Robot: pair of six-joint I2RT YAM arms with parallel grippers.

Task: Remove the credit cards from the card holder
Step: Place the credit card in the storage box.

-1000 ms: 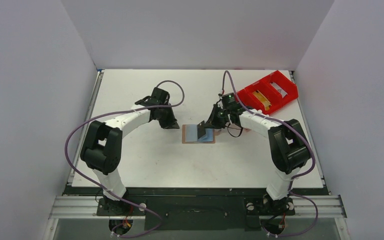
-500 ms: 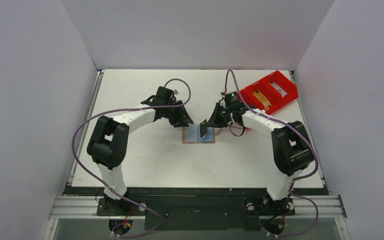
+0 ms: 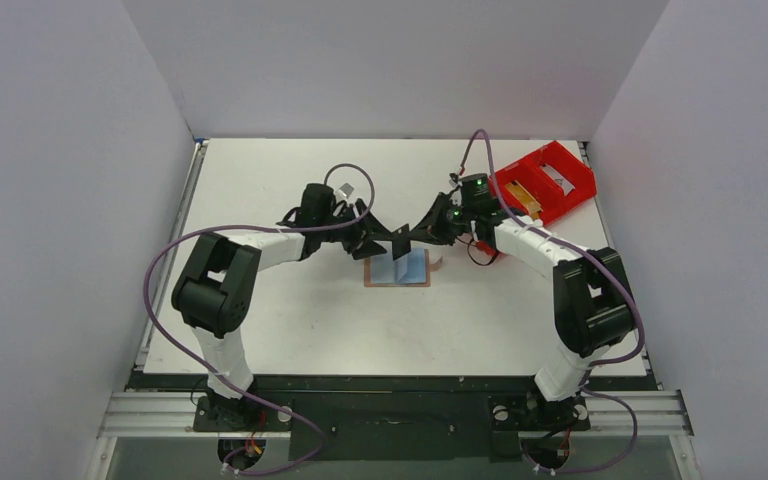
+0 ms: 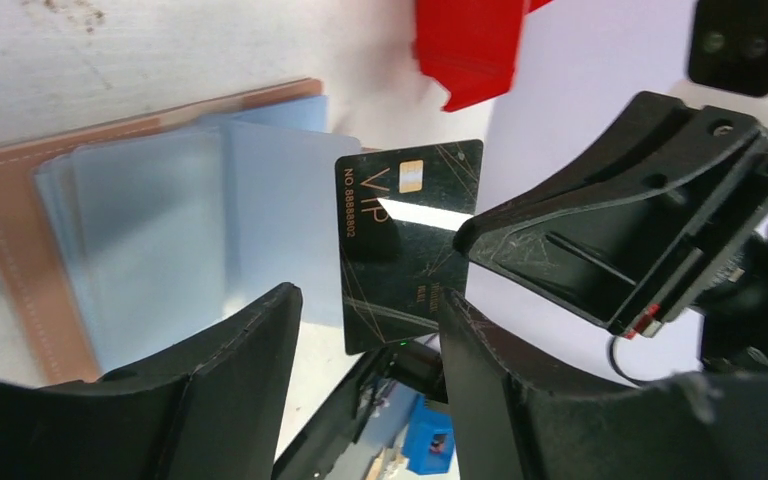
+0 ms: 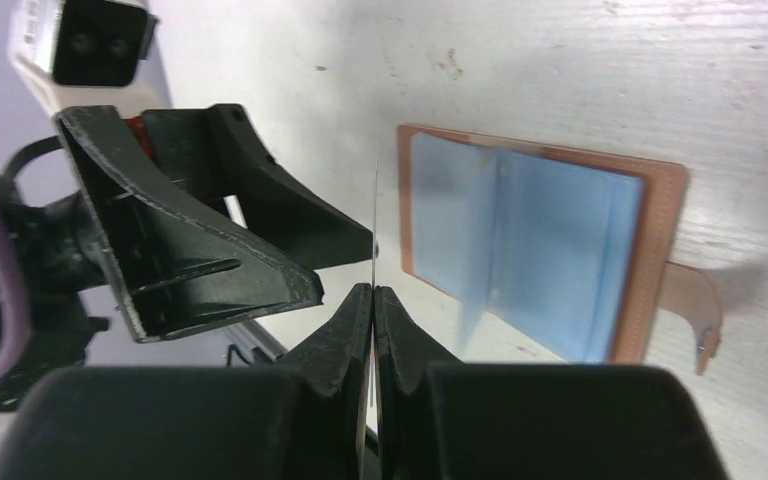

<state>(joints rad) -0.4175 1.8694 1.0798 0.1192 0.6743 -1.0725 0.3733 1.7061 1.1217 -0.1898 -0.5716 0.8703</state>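
Left claw (image 4: 370, 310) swung to frame centre, now spread open beside black card (image 4: 410, 240); right claw (image 5: 372, 292) pinches it above card holder (image 5: 665, 220), handover likely next

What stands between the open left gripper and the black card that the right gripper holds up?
Nothing visible does. The black card hangs free just ahead of the left gripper, whose jaws stand open; the right gripper pinches only its far edge. The card holder lies open on the table beyond, out of the path.
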